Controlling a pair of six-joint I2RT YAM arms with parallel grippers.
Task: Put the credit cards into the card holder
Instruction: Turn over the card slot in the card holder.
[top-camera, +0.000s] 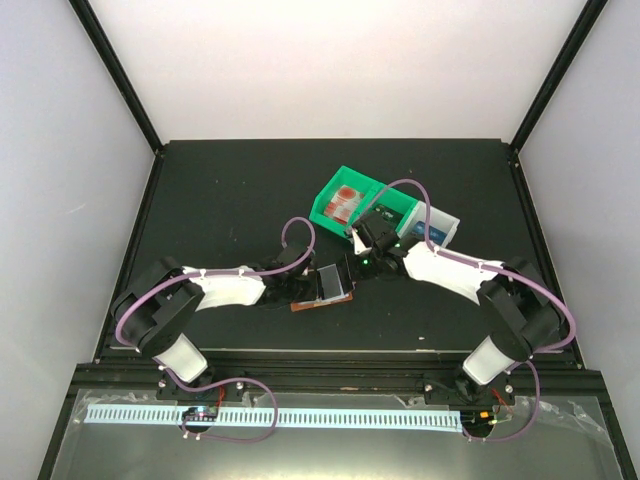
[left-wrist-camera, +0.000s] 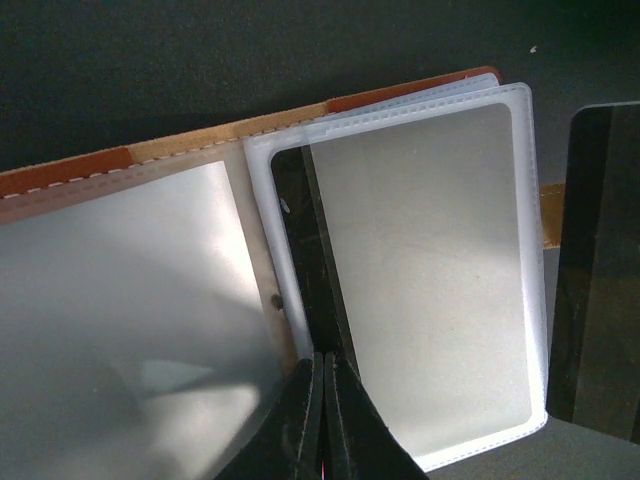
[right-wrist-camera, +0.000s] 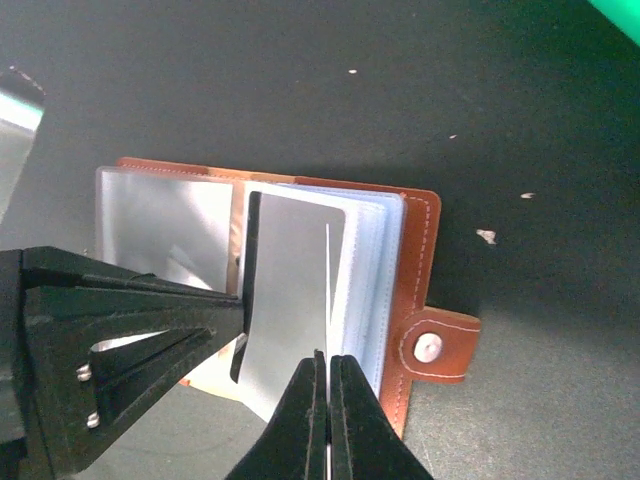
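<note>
The left gripper (left-wrist-camera: 323, 362) pinched one sleeve (right-wrist-camera: 295, 290) of the holder (right-wrist-camera: 418, 250) up, seemingly so the right gripper (right-wrist-camera: 327, 365), clamping a card (left-wrist-camera: 598, 270), could insert it.

The card holder (right-wrist-camera: 418, 250) is being shown in reddish-brown leather, edged with pale stitching, with a silver snap on its strap. Its clear sleeves (left-wrist-camera: 430, 270) are being washed grey-white by glare. A black credit card (left-wrist-camera: 308, 250) is being seen against them. Near the far edge of the black table (top-camera: 220, 200), right of the middle, a green bin (top-camera: 326, 198) and a white bin (top-camera: 450, 222) are being shown.
</note>
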